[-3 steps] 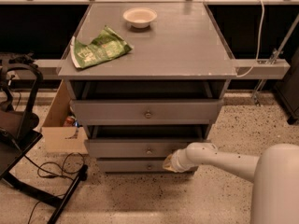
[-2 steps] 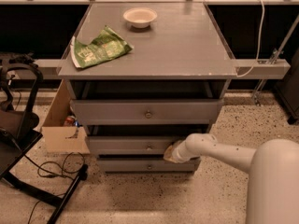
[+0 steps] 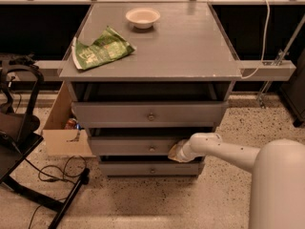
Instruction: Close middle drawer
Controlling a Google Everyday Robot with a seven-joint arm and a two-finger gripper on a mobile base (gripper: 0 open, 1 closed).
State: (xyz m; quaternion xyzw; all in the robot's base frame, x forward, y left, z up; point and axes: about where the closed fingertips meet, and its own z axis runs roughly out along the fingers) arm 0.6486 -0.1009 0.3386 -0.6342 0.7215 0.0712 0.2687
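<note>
Grey middle drawer (image 3: 125,146) partly out, not yet shut; gripper (image 3: 177,151) at its front right, open or closed we cannot tell; holding still.

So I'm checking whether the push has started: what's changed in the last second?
The gripper rose from the level of the bottom drawer to the right-hand end, as pictured, of the middle drawer front, and that drawer seems to have slid in slightly; it is not yet shut. The top drawer, bowl and green bag stayed put.
</note>
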